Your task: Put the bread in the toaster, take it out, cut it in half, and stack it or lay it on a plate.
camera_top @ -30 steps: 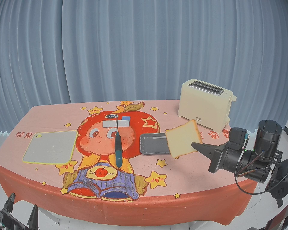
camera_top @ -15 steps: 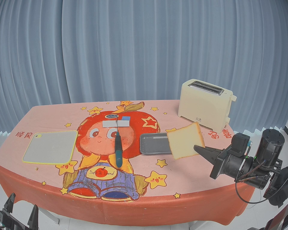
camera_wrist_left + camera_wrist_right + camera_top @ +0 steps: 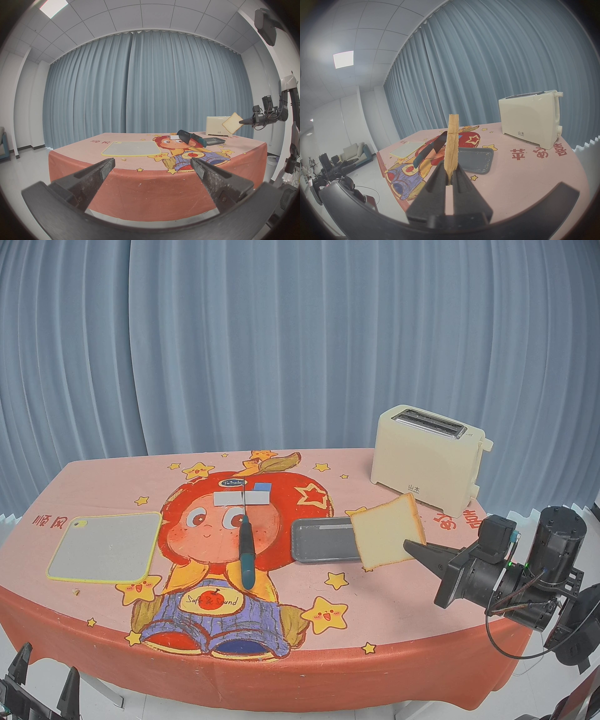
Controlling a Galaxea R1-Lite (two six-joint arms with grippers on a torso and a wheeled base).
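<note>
My right gripper [image 3: 409, 547] is shut on a slice of bread [image 3: 386, 531], holding it upright in the air at the table's right side, near the right end of the grey tray [image 3: 319, 540]. In the right wrist view the bread [image 3: 452, 143] stands edge-on between the fingertips [image 3: 441, 175]. The cream toaster [image 3: 426, 457] stands behind it at the back right, slots empty. A knife with a teal handle [image 3: 247, 552] lies mid-table. My left gripper [image 3: 153, 168] hangs open in front of the table's front left edge, holding nothing.
A grey cutting board with a yellow rim [image 3: 105, 546] lies at the table's left. The table carries a pink cartoon cloth [image 3: 387, 609]. A blue curtain hangs behind the table.
My right arm shifted only slightly and kept its height; the bread stayed at the same height. The left arm kept still.
</note>
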